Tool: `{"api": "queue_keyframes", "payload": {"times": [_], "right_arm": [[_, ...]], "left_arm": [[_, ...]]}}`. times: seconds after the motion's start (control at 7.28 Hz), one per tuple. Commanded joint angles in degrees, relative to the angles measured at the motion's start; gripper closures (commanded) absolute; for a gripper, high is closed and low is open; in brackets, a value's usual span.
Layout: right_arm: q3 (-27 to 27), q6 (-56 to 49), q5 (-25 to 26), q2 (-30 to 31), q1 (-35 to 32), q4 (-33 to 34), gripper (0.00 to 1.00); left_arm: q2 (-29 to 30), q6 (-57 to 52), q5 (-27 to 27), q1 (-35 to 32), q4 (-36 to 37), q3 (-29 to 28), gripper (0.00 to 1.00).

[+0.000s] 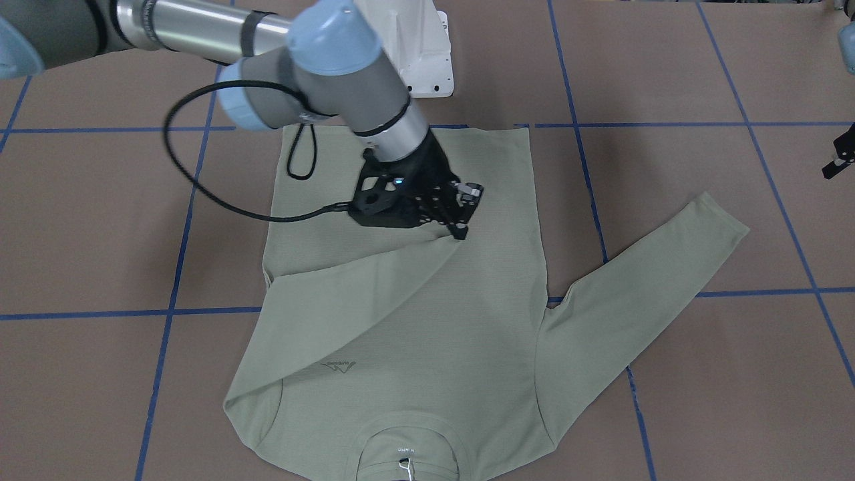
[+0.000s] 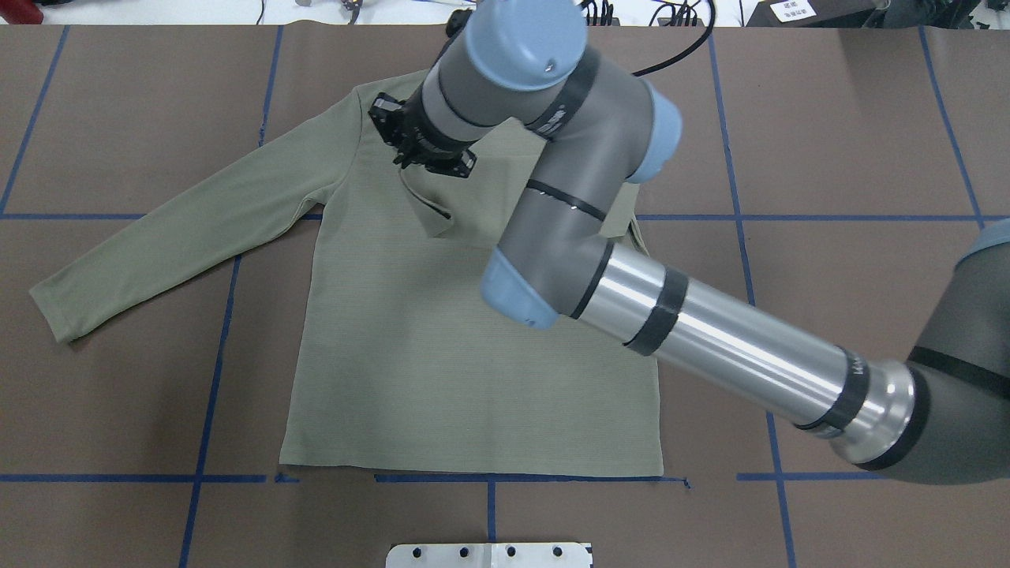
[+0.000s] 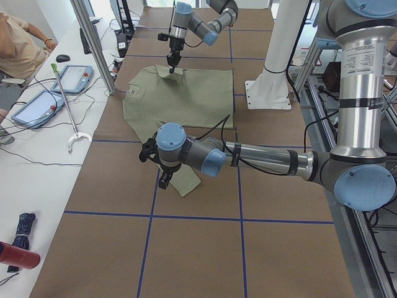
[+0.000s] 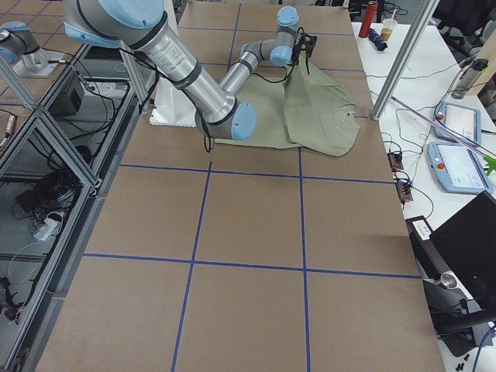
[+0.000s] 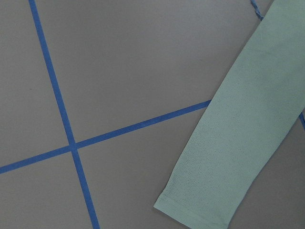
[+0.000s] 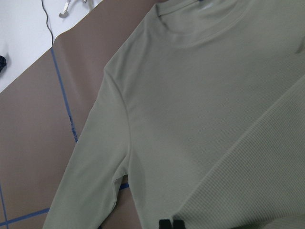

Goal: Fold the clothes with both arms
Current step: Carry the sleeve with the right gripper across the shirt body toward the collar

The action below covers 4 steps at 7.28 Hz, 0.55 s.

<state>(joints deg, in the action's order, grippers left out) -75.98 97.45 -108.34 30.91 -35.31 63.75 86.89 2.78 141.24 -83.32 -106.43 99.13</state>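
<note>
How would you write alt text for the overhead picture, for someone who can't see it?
The robot's right arm reaches in from the right over a sage-green long-sleeved shirt lying flat on a brown table with blue tape lines, its black pincer pinching one sleeve drawn across the chest. The other sleeve lies stretched out to the left.

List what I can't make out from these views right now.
Left end effector: cut off by the front view's right edge, absent from its wrist view.
Shirt logo: too small to read in the front view.
</note>
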Motion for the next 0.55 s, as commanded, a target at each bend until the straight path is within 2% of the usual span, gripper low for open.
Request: {"api": "queue_keyframes", "payload": {"times": [0.0,0.14,0.27,0.41], "right_arm": [[13.69,0.64,7.42,-9.42,4.89,-5.28,1.0],[14.8,0.73,7.71,-9.81,5.07,-5.39,1.0],[16.12,0.73,8.23,-10.08,5.07,-6.7,0.43],[19.61,0.82,9.45,-11.99,5.16,-7.84,0.17]], "left_arm": [[0.03,0.03,0.01,0.0,0.0,-0.16,0.0],[0.12,0.04,0.01,0.0,0.0,-0.16,0.0],[0.12,0.04,0.01,0.0,0.0,-0.25,0.0],[0.21,0.04,0.01,0.0,0.08,-0.69,0.0]]}}
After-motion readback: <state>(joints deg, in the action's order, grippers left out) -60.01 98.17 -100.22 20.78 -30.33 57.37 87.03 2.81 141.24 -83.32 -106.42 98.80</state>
